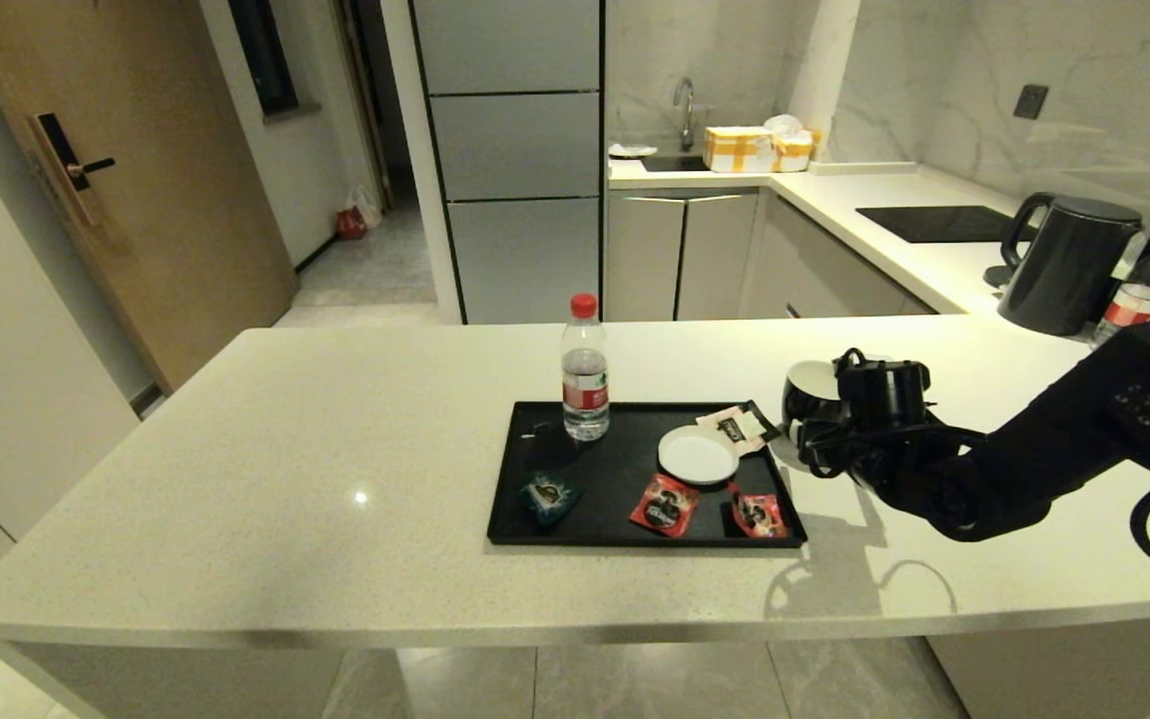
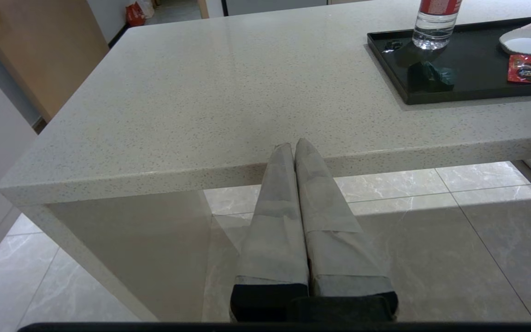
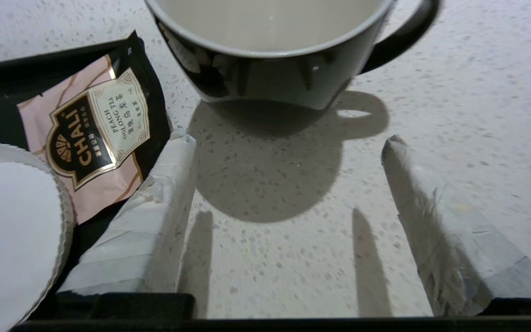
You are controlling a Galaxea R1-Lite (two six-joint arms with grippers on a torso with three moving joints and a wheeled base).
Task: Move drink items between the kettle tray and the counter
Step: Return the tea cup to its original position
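I have the right gripper (image 3: pixel 288 143) low over the counter (image 1: pixel 335 469), jaws released and empty, with the black mug (image 3: pixel 274 50) standing on the stone just beyond them, beside the kettle tray's (image 1: pixel 535 534) far right corner. I judge the mug step is in hand. Two red sachets (image 1: pixel 665 504) lie on the tray. My left gripper (image 2: pixel 295 147) idles clenched off the counter's edge
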